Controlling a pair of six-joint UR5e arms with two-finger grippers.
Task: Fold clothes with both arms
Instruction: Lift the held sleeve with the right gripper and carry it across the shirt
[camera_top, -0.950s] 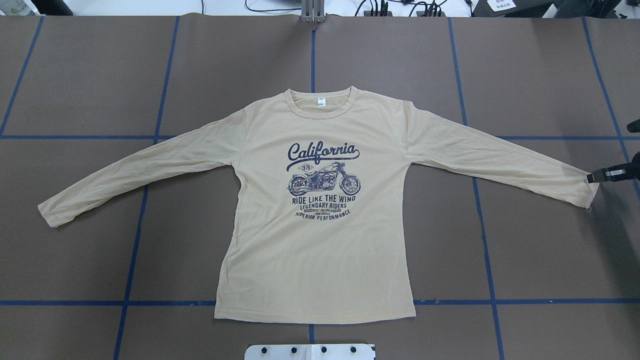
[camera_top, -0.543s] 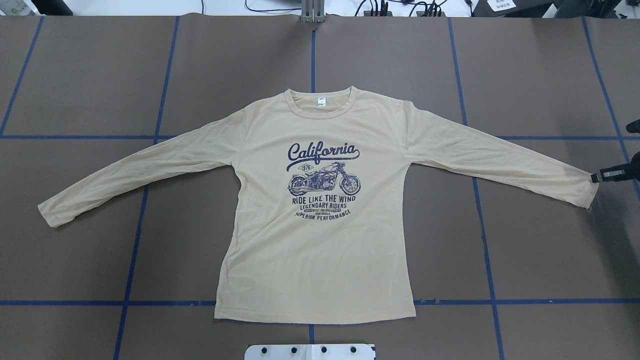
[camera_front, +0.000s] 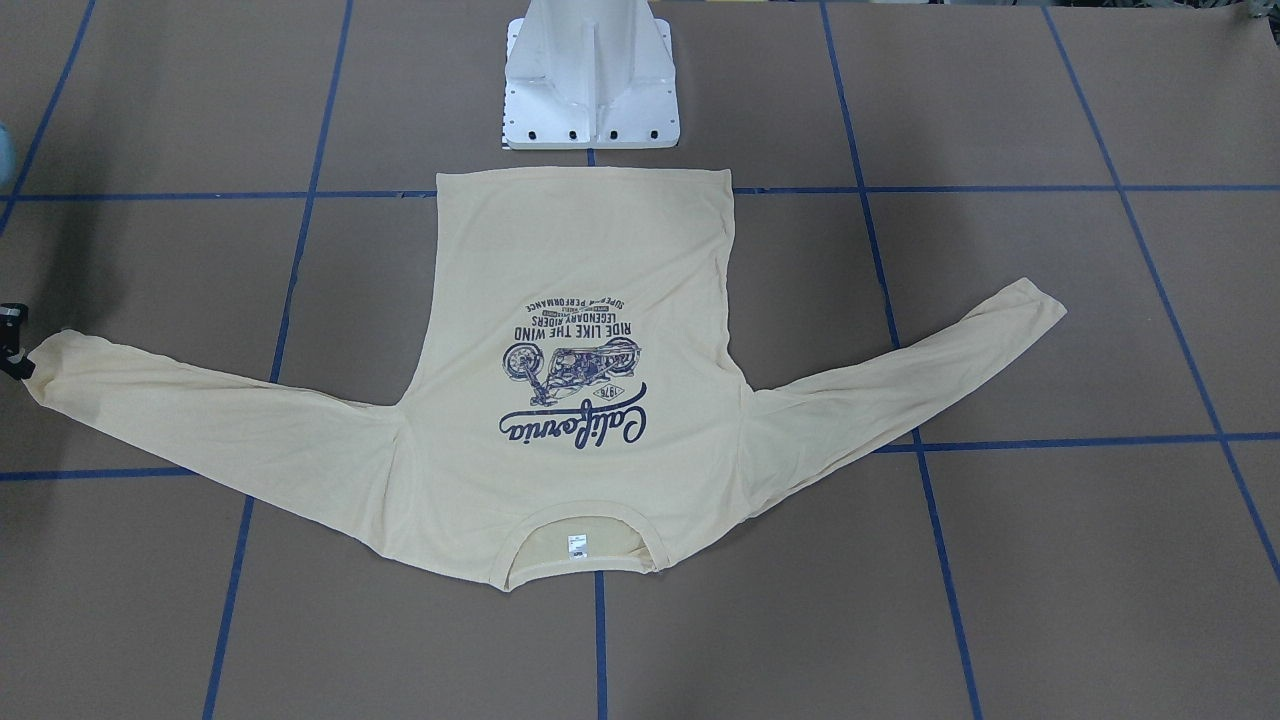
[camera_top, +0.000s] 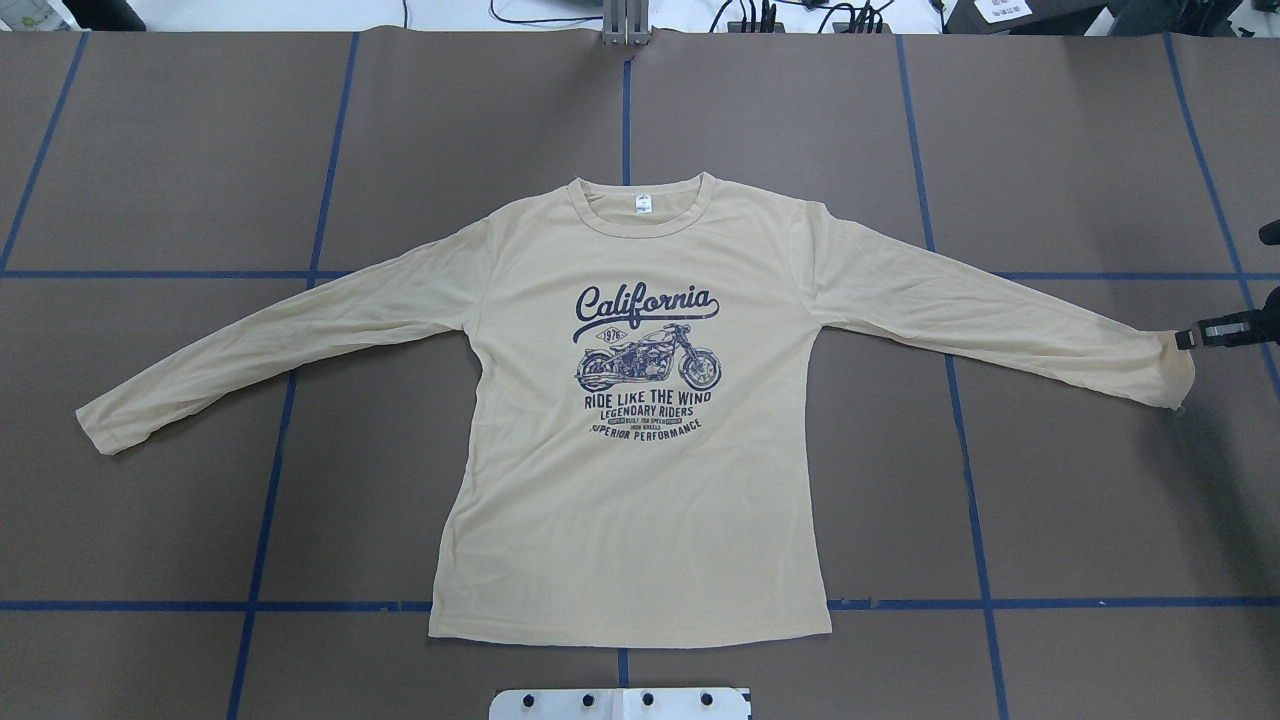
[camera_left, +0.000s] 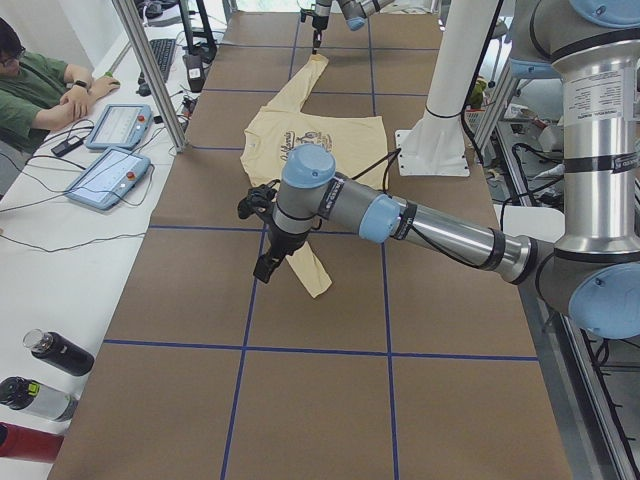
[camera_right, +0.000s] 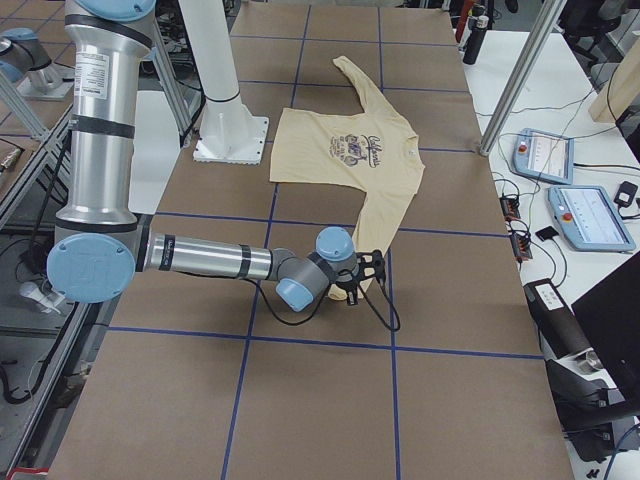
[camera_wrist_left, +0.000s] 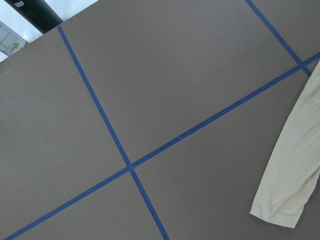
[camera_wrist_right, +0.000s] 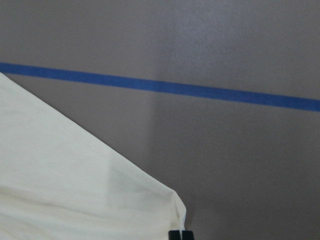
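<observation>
The cream-yellow long-sleeved shirt (camera_top: 640, 480) lies flat with its navy print up and both sleeves spread out. My right gripper (camera_top: 1187, 339) is at the end of the right-hand sleeve, shut on the cuff's far corner, which is bunched and slightly raised. The right wrist view shows its closed fingertips (camera_wrist_right: 180, 234) at the fabric's corner. The front-facing view has this gripper (camera_front: 18, 350) at its left edge. My left gripper (camera_left: 266, 265) hangs over the other sleeve's cuff (camera_top: 100, 425), seen only from the left side; it is empty, but I cannot tell whether it is open or shut.
The white pedestal base (camera_front: 590, 90) stands just behind the shirt's hem. Blue tape lines cross the brown table. A seated person, tablets (camera_left: 110, 175) and bottles (camera_left: 50, 352) are on a white side table along the far edge.
The right gripper has shifted slightly toward the table's far side. The cuff corner has risen and bunched with it. The rest of the shirt has not moved.
</observation>
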